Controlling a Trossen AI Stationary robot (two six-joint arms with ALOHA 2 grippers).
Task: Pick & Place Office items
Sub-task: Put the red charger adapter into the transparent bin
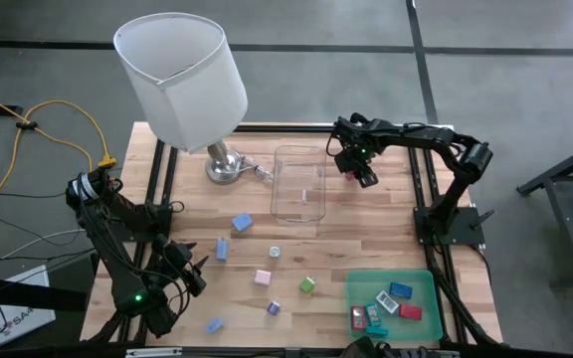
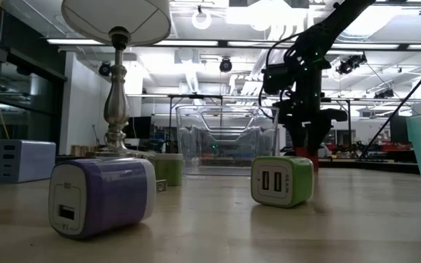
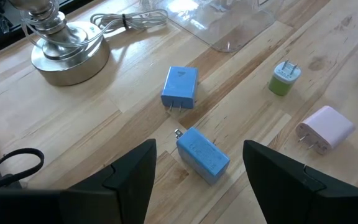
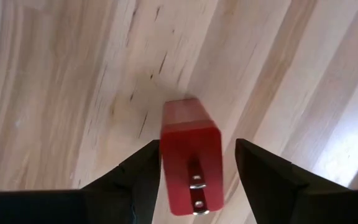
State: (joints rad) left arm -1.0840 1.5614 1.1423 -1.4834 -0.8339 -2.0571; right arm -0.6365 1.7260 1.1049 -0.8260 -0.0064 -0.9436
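**Red charger sat between the right fingers, not clearly gripped**

The right gripper (image 4: 196, 163) hung over the far right of the table (image 1: 366, 249), just beside the clear box (image 1: 299, 183). A red charger (image 4: 191, 162) lay between its fingers with its prongs toward the camera; a gap showed on both sides, so the fingers stood apart, and whether the block was held or resting on the wood could not be told. The placing looked like a pick being lined up, or a drop just made.

The left gripper (image 3: 199, 165) hovered well above the near left, its fingers spread wide either side of a blue charger (image 3: 202, 155) on the wood, apparently its next pick. A second blue one (image 3: 181, 87), a green one (image 3: 284, 78) and a pink one (image 3: 325, 128) lay loose beyond it.

Several chargers already sat in the green tray (image 1: 391, 280) at the near right, probably as the sorting goal. A lamp (image 1: 182, 80) stood at the far left.

No brand or writing could be read on any piece.
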